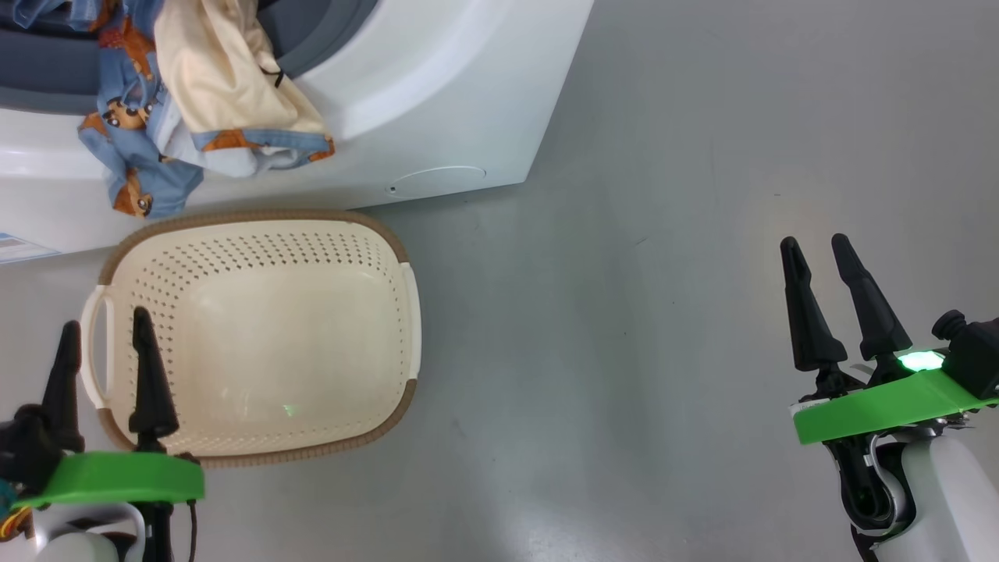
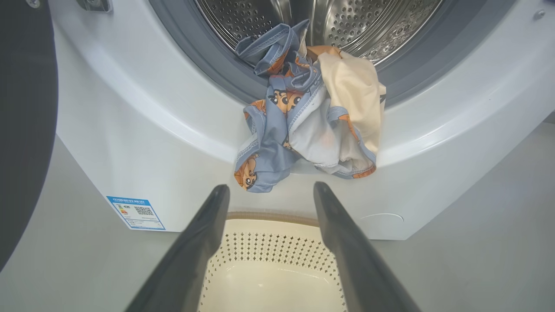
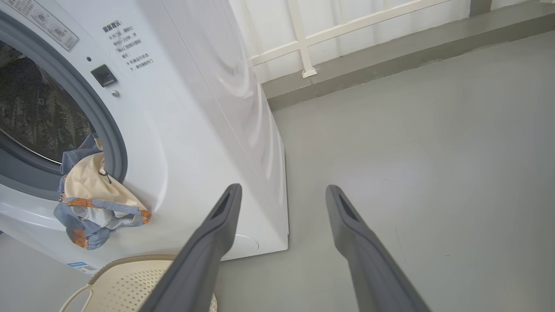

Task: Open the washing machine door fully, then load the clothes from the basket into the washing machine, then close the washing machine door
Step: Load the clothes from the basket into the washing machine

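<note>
Basket (image 1: 257,216) sits emptied at eight o'clock in the head view, so loading is nearly through, but not clean! The clothes (image 1: 195,101) drape over the lip of the washing machine (image 1: 437,94) at eleven o'clock, part inside the drum (image 2: 347,21), part dangling down the white front. Left gripper (image 1: 106,318) hovers over the basket, fingers spread, holding nothing. Right gripper (image 1: 815,240) is out at four o'clock, likewise spread and empty. The washing machine door (image 2: 21,130) stands swung open at nine o'clock in the left wrist view. Next call, I reckon: take the hanging bundle and push it deep past the gasket (image 2: 208,69) before any door closing
</note>
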You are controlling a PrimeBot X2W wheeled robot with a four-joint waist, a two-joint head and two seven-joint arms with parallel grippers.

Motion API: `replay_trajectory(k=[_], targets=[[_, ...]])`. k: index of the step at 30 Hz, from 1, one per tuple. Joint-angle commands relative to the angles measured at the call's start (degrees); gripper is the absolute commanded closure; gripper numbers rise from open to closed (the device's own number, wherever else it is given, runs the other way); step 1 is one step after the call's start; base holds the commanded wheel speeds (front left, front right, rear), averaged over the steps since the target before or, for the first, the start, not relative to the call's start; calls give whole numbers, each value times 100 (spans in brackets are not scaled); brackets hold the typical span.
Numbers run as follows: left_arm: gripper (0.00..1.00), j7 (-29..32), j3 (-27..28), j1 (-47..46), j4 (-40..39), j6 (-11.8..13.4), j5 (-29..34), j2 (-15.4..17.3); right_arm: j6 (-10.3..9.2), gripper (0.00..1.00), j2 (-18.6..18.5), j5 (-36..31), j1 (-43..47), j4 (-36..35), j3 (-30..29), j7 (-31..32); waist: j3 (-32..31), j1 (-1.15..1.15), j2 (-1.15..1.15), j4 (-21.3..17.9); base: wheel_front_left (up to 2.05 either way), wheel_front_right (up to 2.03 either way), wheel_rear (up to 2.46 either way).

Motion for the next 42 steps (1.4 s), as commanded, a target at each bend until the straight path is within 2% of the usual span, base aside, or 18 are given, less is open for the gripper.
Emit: replay_trajectory(k=[1,11,22,36,42], targets=[[0,-32,203,142,-221,-15,71,75,9,0,-81,3,198,-118,104,-27,-4,0,0,16,0,0,0],[0,-32,163,203,-342,-15,110,-26,9,0,-112,4,192,-115,145,-27,-14,0,0,36,0,0,0],[0,-32,-9,7,-161,-15,58,10,9,0,-102,6,204,-114,155,-27,2,0,0,29,0,0,0],[0,-32,-568,-1431,1316,-15,-82,357,9,0,-19,16,65,-131,283,-27,211,0,0,-106,0,0,0],[0,-32,-603,-2144,2149,-15,-176,524,9,0,34,26,-14,-140,317,-27,363,0,0,-228,0,0,0]])
